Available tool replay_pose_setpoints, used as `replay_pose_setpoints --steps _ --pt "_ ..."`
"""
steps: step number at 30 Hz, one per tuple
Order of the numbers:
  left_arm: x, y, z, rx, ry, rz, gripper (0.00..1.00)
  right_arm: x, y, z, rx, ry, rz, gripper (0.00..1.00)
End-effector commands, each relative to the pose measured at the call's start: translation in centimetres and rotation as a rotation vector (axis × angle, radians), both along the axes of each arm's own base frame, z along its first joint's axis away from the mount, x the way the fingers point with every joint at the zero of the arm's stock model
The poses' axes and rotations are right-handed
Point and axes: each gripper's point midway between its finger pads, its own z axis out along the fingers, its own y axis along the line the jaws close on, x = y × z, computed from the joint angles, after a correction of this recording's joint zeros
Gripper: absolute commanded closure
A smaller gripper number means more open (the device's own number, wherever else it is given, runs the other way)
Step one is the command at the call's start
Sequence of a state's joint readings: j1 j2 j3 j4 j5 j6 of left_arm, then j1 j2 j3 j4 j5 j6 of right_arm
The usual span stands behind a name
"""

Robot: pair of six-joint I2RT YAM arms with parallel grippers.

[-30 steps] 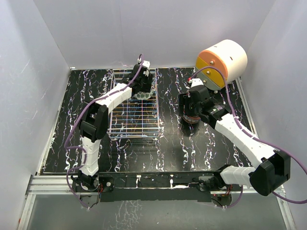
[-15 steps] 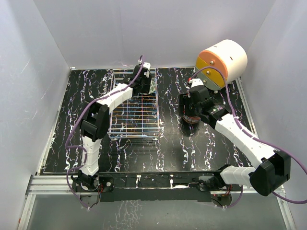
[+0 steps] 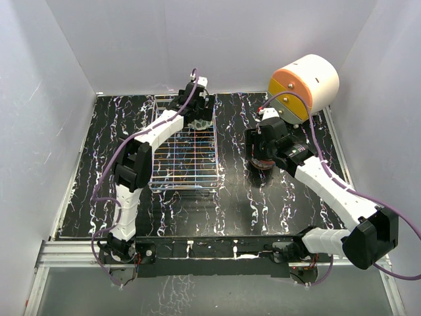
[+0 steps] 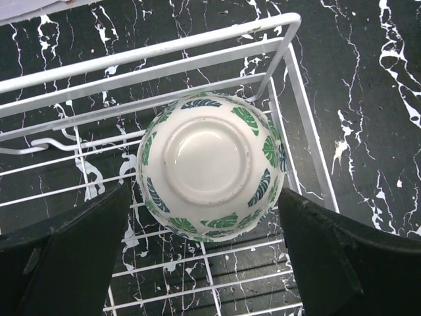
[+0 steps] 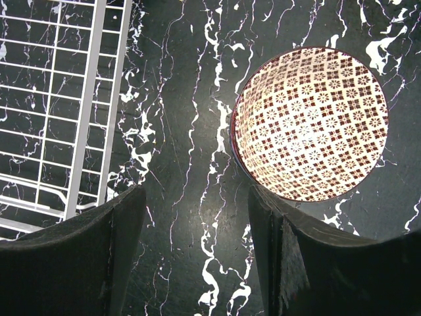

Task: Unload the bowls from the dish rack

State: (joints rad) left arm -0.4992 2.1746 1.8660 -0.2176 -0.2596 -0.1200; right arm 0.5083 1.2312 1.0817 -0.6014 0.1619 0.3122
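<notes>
A bowl with green leaves on white lies upside down, foot ring up, in the far right corner of the silver wire dish rack. My left gripper is open, its fingers wide on either side of this bowl and not touching it. In the top view the left gripper hovers over the bowl at the rack's far end. A red-patterned bowl stands upright on the table. My right gripper is open and empty beside it, also seen from above.
A large white-and-orange cylinder stands at the back right against the wall. The rack's right edge lies left of the right gripper. White walls enclose the black marbled table.
My left gripper has drawn back toward the rack's far end, uncovering the green-leaf bowl. The right arm has not moved.
</notes>
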Motion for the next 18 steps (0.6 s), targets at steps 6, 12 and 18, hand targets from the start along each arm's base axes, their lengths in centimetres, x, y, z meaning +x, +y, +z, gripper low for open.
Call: replay_pose_setpoints --steps 6,12,18 --pt "1.6 0.3 1.3 -0.035 -0.108 0.026 0.05 0.8 -0.5 0.1 -0.022 -0.043 -0.024 0.34" --pt "2.2 -0.1 0.9 -0.058 -0.108 0.020 0.06 1.2 -0.6 -0.7 -0.047 -0.029 -0.027 0.34" --pt "2.4 -0.4 0.3 -0.066 -0.096 0.010 0.10 1.6 -0.6 -0.9 -0.059 -0.026 -0.029 0.34"
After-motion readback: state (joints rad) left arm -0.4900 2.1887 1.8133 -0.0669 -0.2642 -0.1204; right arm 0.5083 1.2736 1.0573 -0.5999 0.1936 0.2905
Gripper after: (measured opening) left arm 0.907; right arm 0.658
